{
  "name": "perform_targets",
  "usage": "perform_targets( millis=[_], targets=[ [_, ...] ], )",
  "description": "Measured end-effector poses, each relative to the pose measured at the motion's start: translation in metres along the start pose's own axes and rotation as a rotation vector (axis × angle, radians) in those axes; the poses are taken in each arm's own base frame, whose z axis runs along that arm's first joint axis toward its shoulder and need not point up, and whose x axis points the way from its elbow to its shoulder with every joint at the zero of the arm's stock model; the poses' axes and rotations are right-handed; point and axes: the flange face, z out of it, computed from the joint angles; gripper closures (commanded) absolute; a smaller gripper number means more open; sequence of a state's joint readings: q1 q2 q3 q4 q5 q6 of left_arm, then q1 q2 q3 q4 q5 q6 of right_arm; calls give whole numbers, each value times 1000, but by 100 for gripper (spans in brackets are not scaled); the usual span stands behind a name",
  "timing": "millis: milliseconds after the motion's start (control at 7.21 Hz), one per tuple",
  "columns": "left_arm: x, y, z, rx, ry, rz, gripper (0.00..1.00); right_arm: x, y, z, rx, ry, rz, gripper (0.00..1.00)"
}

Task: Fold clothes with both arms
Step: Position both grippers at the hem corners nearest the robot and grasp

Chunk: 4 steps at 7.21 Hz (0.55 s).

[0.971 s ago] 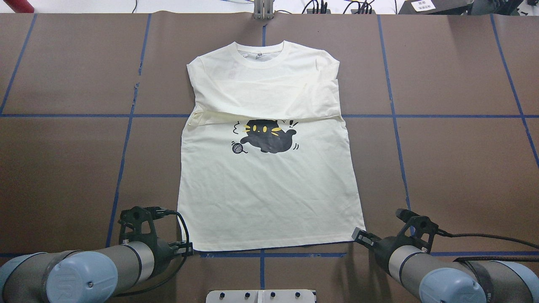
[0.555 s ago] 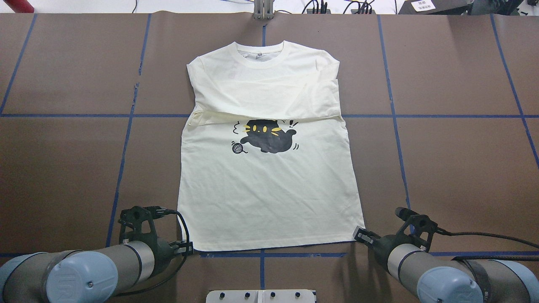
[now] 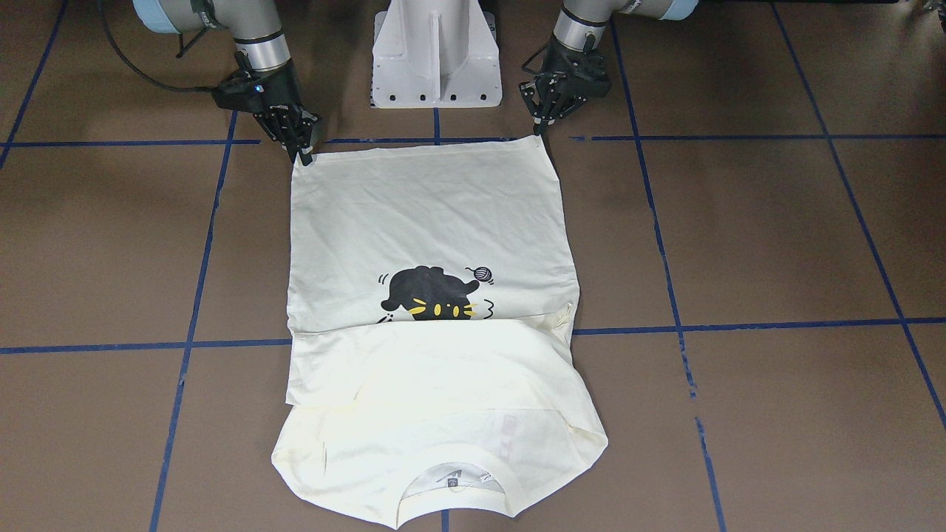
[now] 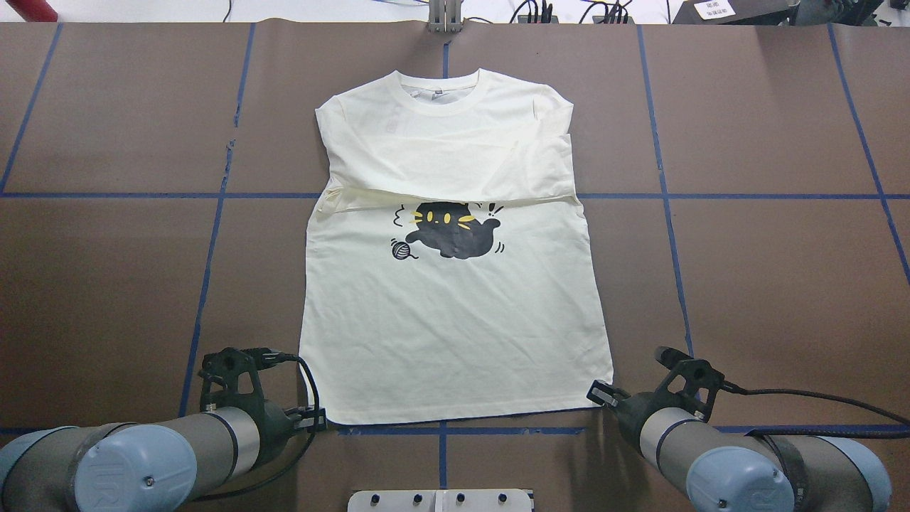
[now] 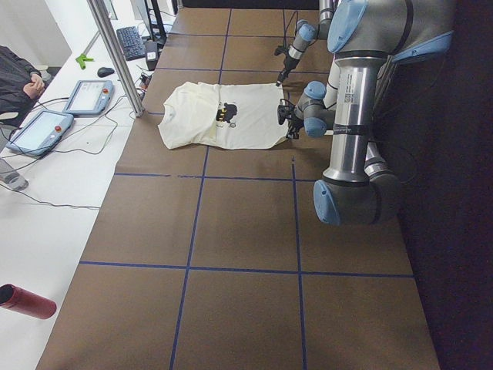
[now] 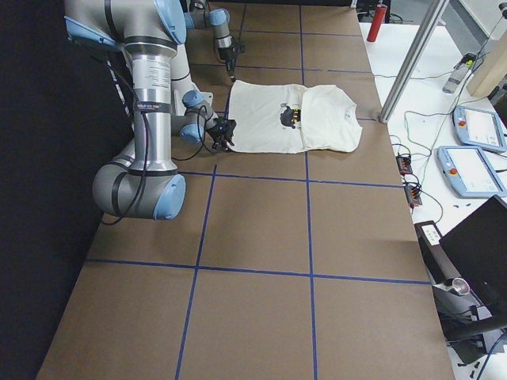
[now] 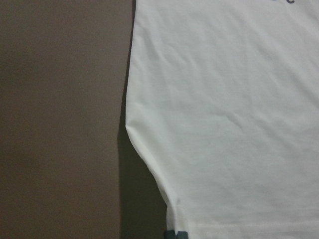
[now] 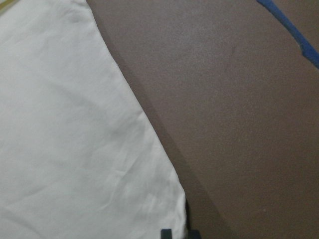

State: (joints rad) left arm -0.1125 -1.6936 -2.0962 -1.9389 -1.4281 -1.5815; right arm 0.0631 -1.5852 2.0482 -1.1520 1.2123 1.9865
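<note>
The cream shirt (image 4: 455,320) lies flat and face up on the brown table, collar far from me. Both sleeves are folded across the chest above the black cat print (image 4: 449,229). My left gripper (image 4: 318,421) sits low at the near-left hem corner. In the left wrist view two fingertips show at the slightly raised cloth (image 7: 224,124) edge. My right gripper (image 4: 599,392) is at the near-right hem corner, and its tips in the right wrist view flank the cloth (image 8: 75,149) corner closely. In the front-facing view the left gripper pinches one end of the hem and the right gripper (image 3: 303,154) is closing on the other.
Blue tape lines (image 4: 213,235) divide the brown table into squares. The white pedestal base (image 3: 436,52) stands between the arms, just behind the hem. Beyond the table's far edge are tablets (image 5: 85,96), a metal post (image 5: 115,54), cables, a red bottle (image 5: 27,301) and a person's sleeve (image 5: 15,73).
My right gripper has shifted a little inward and forward, and the near-right hem corner has crept with it. The left arm and the rest of the shirt have not moved.
</note>
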Motion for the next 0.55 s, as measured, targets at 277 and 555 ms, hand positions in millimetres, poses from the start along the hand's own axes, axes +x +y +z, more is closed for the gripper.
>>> perform_targets(
  millis=[277, 555],
  targets=[
    [-1, -1, 0, 0, -2, 0, 100, 0, -7, -3, 5, -2, 5, 100],
    [2, -3, -16, -8, 5, 2, 100, -13, -22, -32, 1, -16, 11, 100]
  ],
)
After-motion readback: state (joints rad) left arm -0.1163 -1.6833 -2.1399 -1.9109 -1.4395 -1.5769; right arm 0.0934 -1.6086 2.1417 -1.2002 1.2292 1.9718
